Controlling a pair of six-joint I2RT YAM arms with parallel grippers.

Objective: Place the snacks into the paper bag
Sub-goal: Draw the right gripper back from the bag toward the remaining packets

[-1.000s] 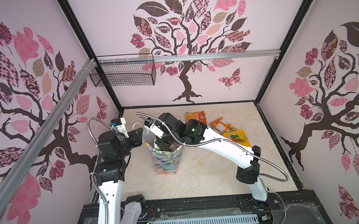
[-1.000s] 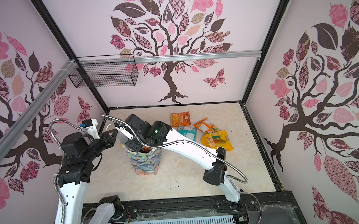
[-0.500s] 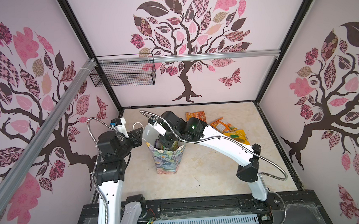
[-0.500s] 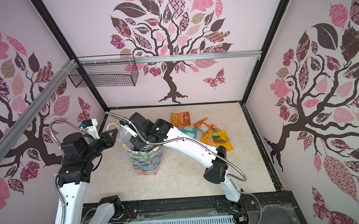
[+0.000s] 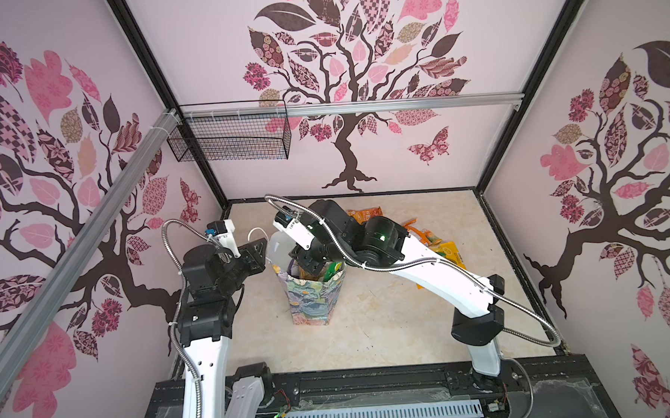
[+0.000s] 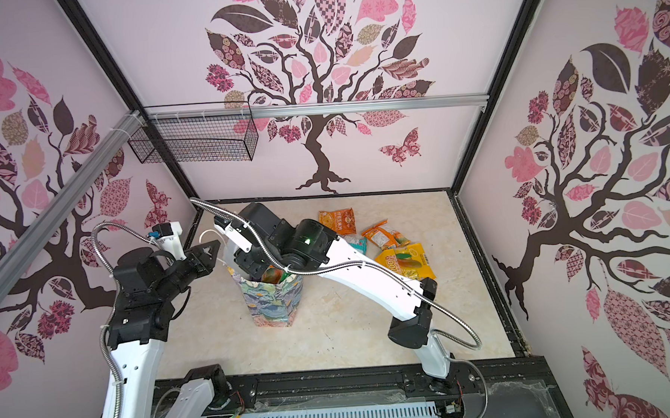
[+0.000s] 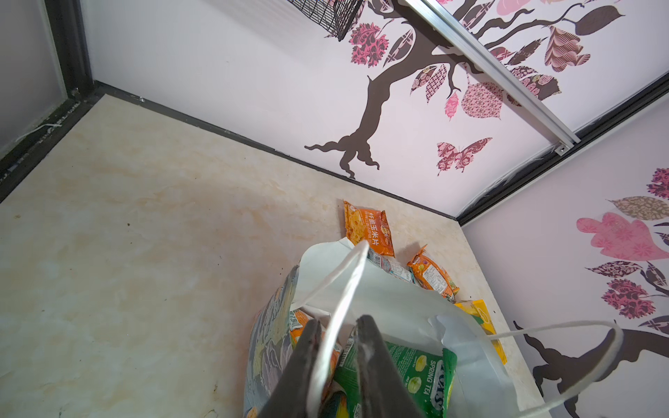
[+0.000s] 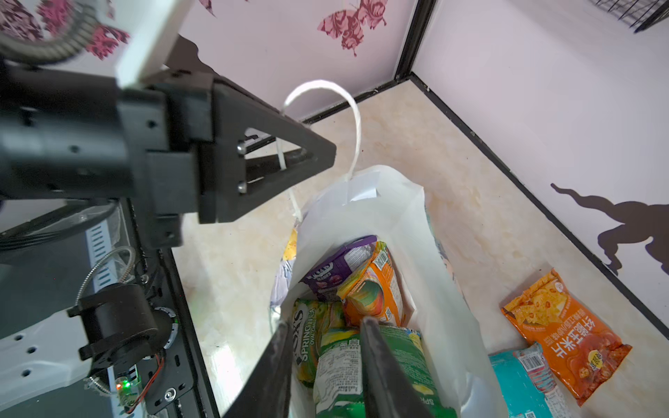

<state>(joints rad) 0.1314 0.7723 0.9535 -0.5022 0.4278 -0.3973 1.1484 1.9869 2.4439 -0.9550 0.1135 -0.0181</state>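
The beige table [image 5: 389, 331] carries everything. Left of its middle, near the left arm, the paper bag [image 5: 310, 300] stands upright with its mouth open. The right arm reaches across from the right. Its right gripper [image 8: 325, 324] hangs just inside that mouth, jaws apart and straddling a dark green packet [image 8: 347, 365] without visibly pinching it. The left gripper [image 7: 338, 320] sits beside the bag's rim, its jaws drawn nearly together on the cord handle [image 7: 347, 286], which runs between them.

I judge the task roughly half done. Inside the bag lie the dark green packet, a yellow-green packet [image 8: 307, 336], an orange fruit packet [image 8: 376, 293] and a purple packet [image 8: 336, 267] (more could be buried below). Left on the table, well apart from the bag toward the back right, are a yellow packet [image 6: 403, 259], an orange chip packet [image 6: 337, 222], a teal packet [image 6: 356, 244] and a small orange packet [image 6: 383, 235].

In both top views the right arm covers most of the bag's mouth, so only the right wrist view lays out the contents. That view, though, misses the yellow packet and the small orange packet. The left wrist view shows most plainly the cord passing between the left fingers.
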